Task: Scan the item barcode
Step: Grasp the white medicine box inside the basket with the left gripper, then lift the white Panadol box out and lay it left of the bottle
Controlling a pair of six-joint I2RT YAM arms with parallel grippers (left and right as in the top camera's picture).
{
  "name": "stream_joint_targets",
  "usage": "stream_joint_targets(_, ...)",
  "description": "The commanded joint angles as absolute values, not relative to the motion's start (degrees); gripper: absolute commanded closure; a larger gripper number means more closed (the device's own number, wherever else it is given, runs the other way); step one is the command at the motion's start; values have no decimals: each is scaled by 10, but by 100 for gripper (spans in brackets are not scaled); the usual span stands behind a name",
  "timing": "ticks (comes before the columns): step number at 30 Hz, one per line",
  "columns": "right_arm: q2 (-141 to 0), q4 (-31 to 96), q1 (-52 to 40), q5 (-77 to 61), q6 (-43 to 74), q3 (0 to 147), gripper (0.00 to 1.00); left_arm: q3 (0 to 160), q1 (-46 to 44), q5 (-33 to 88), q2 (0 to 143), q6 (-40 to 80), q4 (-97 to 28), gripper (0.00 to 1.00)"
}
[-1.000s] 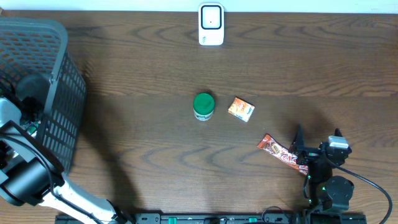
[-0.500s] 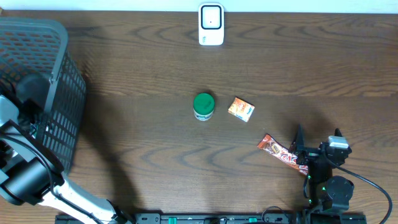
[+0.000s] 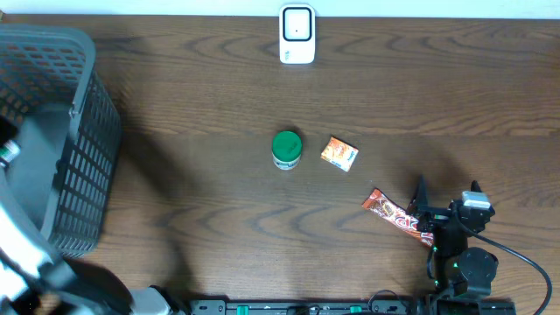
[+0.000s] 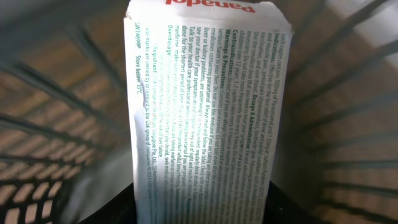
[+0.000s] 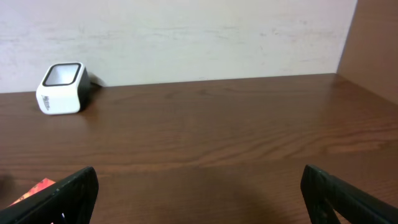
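A white medicine box (image 4: 208,106) with small green print fills the left wrist view. My left gripper (image 4: 202,208) is shut on its lower end, a dark finger on each side, inside the grey mesh basket (image 4: 56,93). In the overhead view the left arm (image 3: 26,236) is a large blur at the basket's (image 3: 83,175) left side. The white scanner (image 3: 297,34) stands at the table's far edge, also in the right wrist view (image 5: 61,88). My right gripper (image 3: 448,197) rests open and empty at the front right (image 5: 199,186).
A green-lidded jar (image 3: 286,150) and an orange packet (image 3: 339,153) lie mid-table. A red-brown snack bar (image 3: 395,219) lies beside the right gripper's left finger. The basket takes up the left end of the table.
My left gripper has closed on the medicine box. The left arm has risen toward the camera and is now blurred. The right arm has not moved.
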State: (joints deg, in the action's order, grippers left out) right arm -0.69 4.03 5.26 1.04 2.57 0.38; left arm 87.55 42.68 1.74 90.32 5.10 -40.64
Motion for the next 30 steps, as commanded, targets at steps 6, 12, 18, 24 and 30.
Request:
stream_joint_targets(6,-4,42,56,10,32,3,1,884,388,441,742,104,-394,50)
stream_joint_targets(12,-4,42,56,10,32,3,1,884,248,496,717,101,-455,50)
stream_joint_targets(18,-4,42,56,10,31,3,1,869,95,363,734,84,-523,50)
stream_joint_targets(24,-4,42,56,10,32,3,1,828,-6,182,753,85,-569,50)
stream_joint_targets(30,-4,42,56,10,32,3,1,742,-40,167,768,97,-544,50)
